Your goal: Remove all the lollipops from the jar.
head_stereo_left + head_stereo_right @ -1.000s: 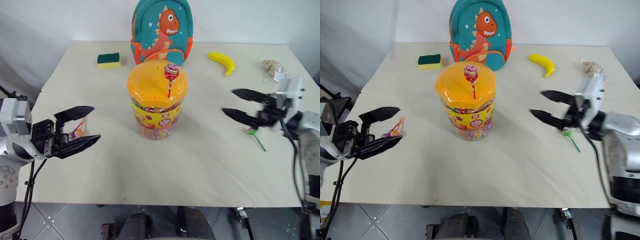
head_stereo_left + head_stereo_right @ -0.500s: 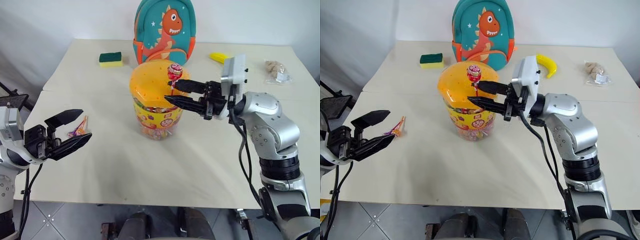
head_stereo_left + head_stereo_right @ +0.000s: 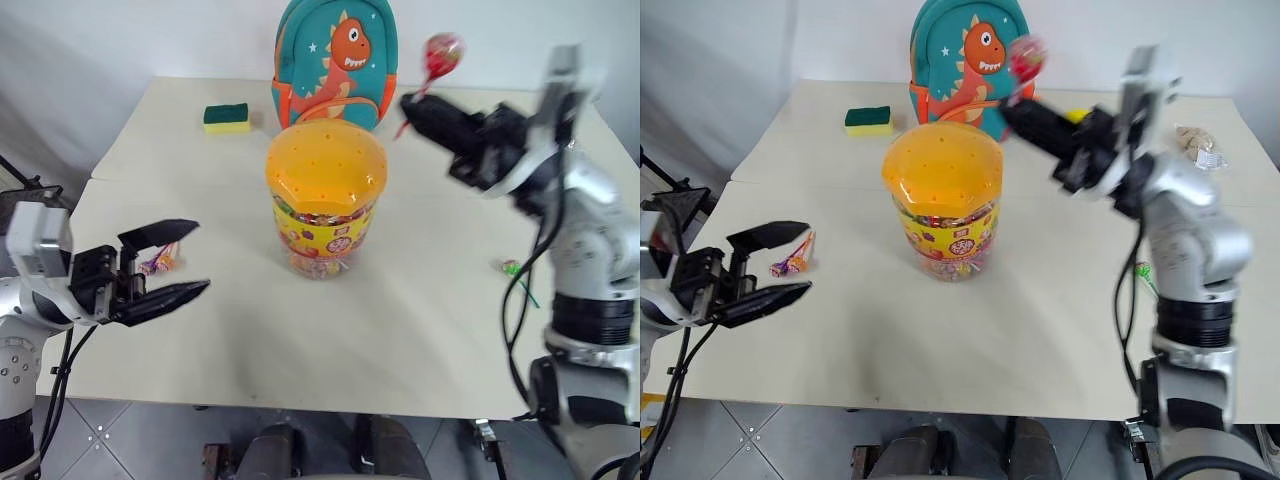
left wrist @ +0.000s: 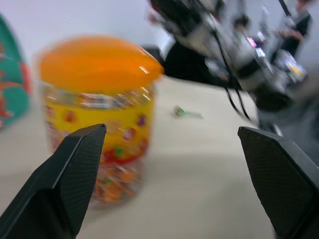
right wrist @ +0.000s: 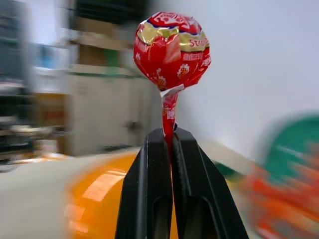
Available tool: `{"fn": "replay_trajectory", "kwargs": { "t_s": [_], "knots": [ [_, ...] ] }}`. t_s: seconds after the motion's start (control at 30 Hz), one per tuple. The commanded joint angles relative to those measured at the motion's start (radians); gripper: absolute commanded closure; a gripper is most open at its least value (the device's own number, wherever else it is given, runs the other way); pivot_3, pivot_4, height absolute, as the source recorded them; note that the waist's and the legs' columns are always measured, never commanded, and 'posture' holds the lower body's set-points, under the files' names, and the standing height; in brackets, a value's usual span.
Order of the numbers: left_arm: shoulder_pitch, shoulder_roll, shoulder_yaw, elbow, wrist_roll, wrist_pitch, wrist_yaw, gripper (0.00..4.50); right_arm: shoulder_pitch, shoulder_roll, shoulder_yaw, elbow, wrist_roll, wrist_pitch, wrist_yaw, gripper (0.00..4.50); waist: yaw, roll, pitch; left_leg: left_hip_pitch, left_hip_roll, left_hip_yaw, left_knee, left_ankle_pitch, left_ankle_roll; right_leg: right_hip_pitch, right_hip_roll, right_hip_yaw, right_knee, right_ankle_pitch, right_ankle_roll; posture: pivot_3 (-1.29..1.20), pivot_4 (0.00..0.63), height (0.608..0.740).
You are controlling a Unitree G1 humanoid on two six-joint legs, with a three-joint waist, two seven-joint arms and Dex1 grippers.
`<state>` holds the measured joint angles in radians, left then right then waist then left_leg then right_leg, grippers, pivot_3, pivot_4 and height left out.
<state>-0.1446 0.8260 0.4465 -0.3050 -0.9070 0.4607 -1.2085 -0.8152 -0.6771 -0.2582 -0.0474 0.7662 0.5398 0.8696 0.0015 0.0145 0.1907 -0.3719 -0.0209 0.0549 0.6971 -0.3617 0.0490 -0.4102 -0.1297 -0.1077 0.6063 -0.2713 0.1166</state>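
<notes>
The jar [image 3: 326, 205] stands at the table's [image 3: 420, 340] centre. At two o'clock from it the right gripper [image 3: 410, 104] is raised, pinching the stick of a red lollipop [image 3: 441, 54]. At eight o'clock the left gripper [image 3: 180, 262] hangs with fingers apart, two lollipops [image 3: 158, 262] just behind it. A green lollipop [image 3: 515, 272] lies at four o'clock; a dinosaur backpack [image 3: 335, 58] stands at twelve, a sponge [image 3: 226, 118] at eleven.

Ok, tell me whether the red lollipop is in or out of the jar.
Out. The right tool is shut on the red lollipop's stick, holding it in the air above and beside the jar, whose lid shows no sticks.
</notes>
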Motion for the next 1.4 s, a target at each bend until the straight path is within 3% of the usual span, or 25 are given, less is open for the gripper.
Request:
{"fn": "replay_trajectory", "kwargs": {
  "t_s": [0.03, 0.13, 0.3, 0.43, 0.63, 0.77, 0.97, 1.03, 1.1, 1.2, 1.33, 1.4],
  "knots": [
    [-0.016, 0.028, -0.052, -0.022, 0.053, -0.05, -0.064, 0.0, 0.051, -0.189, -0.05, 0.074, -0.102, 0.045, 0.008, 4.47, -0.002, 0.0, 0.0, 0.0, 0.0, 0.0, -0.001, 0.0, 0.001, 0.0, 0.0, 0.0, -0.001, 0.0, 0.0, 0.0, 0.15, 0.74],
    [-0.051, 0.026, -0.108, 0.006, 0.085, -0.069, -0.093, 0.0, 0.204, -0.368, -0.024, 0.165, -0.25, 0.034, 0.034, 4.47, -0.001, 0.0, 0.0, 0.0, 0.0, 0.002, -0.002, 0.0, 0.001, 0.0, 0.0, 0.0, -0.003, 0.0, 0.0, 0.0, 0.15, 0.74],
    [-0.079, 0.022, -0.15, 0.048, 0.122, -0.089, -0.119, 0.0, 0.456, -0.507, 0.044, 0.187, -0.439, 0.023, 0.014, 4.47, -0.005, 0.001, 0.001, 0.002, 0.001, 0.009, -0.002, 0.001, 0.002, 0.0, 0.001, -0.002, -0.003, 0.001, 0.002, 0.0, 0.15, 0.74],
    [-0.089, 0.025, -0.173, 0.07, 0.151, -0.084, -0.11, 0.0, 0.591, -0.5, 0.051, 0.194, -0.5, -0.006, 0.005, 4.47, -0.006, 0.001, 0.0, 0.003, 0.003, 0.011, -0.001, 0.001, 0.002, 0.0, 0.001, -0.002, -0.002, 0.001, 0.002, 0.0, 0.15, 0.74],
    [-0.116, 0.015, -0.201, 0.083, 0.18, -0.085, -0.08, 0.0, 0.633, -0.441, 0.061, 0.301, -0.547, -0.051, -0.019, 4.47, 0.002, 0.001, 0.0, 0.002, 0.003, 0.01, 0.0, 0.001, 0.001, 0.0, 0.001, -0.001, -0.002, 0.001, 0.002, 0.0, 0.15, 0.74],
    [-0.13, 0.007, -0.197, 0.081, 0.203, -0.089, -0.039, 0.0, 0.65, -0.446, 0.047, 0.3, -0.539, -0.023, 0.004, 3.54, 0.008, 0.001, 0.001, 0.002, 0.002, 0.009, 0.001, 0.001, 0.002, 0.001, 0.001, -0.001, -0.002, 0.001, 0.002, 0.0, 0.15, 0.74],
    [-0.131, 0.006, -0.175, 0.106, 0.219, -0.103, -0.007, 0.0, 0.673, -0.47, -0.03, 0.286, -0.521, -0.037, 0.037, 1.47, 0.008, 0.001, 0.001, 0.002, 0.002, 0.008, 0.001, 0.001, 0.002, 0.001, 0.001, -0.002, -0.003, 0.001, 0.002, 0.0, 0.15, 0.74],
    [-0.131, 0.006, -0.162, 0.122, 0.223, -0.101, 0.017, 0.0, 0.689, -0.469, -0.087, 0.282, -0.49, -0.116, 0.101, 0.82, 0.009, 0.001, 0.001, 0.002, 0.002, 0.008, 0.001, 0.001, 0.002, 0.001, 0.002, -0.002, -0.003, 0.001, 0.002, 0.0, 0.15, 0.74],
    [-0.13, 0.008, -0.13, 0.17, 0.238, -0.118, 0.044, 0.0, 0.629, -0.371, -0.271, 0.252, -0.278, -0.292, 0.284, 0.08, 0.01, 0.001, 0.001, 0.002, 0.002, 0.009, 0.001, 0.001, 0.002, 0.001, 0.005, -0.002, -0.003, 0.001, 0.003, 0.0, 0.15, 0.74],
    [-0.13, 0.007, -0.109, 0.219, 0.257, -0.144, 0.059, 0.0, 0.619, -0.31, -0.344, 0.2, -0.182, -0.357, 0.372, 0.03, 0.006, 0.001, 0.001, 0.003, 0.005, 0.01, 0.0, 0.0, 0.001, 0.001, 0.01, -0.001, -0.004, 0.002, 0.004, 0.0, 0.15, 0.74],
    [-0.089, 0.019, -0.055, 0.25, 0.272, -0.184, 0.066, 0.0, 0.638, -0.279, -0.281, -0.01, -0.104, -0.309, 0.406, 0.03, 0.008, 0.0, 0.0, 0.003, 0.007, 0.009, 0.001, 0.0, 0.0, 0.001, 0.011, 0.0, -0.005, 0.002, 0.003, 0.0, 0.15, 0.74],
    [-0.031, 0.031, -0.017, 0.252, 0.279, -0.191, 0.059, 0.0, 0.653, -0.239, -0.205, -0.128, -0.115, -0.372, 0.435, 0.03, 0.006, 0.0, 0.0, 0.003, 0.007, 0.008, 0.001, 0.0, 0.0, 0.001, 0.011, 0.001, -0.005, 0.002, 0.003, 0.0, 0.15, 0.74]
  ]
}}
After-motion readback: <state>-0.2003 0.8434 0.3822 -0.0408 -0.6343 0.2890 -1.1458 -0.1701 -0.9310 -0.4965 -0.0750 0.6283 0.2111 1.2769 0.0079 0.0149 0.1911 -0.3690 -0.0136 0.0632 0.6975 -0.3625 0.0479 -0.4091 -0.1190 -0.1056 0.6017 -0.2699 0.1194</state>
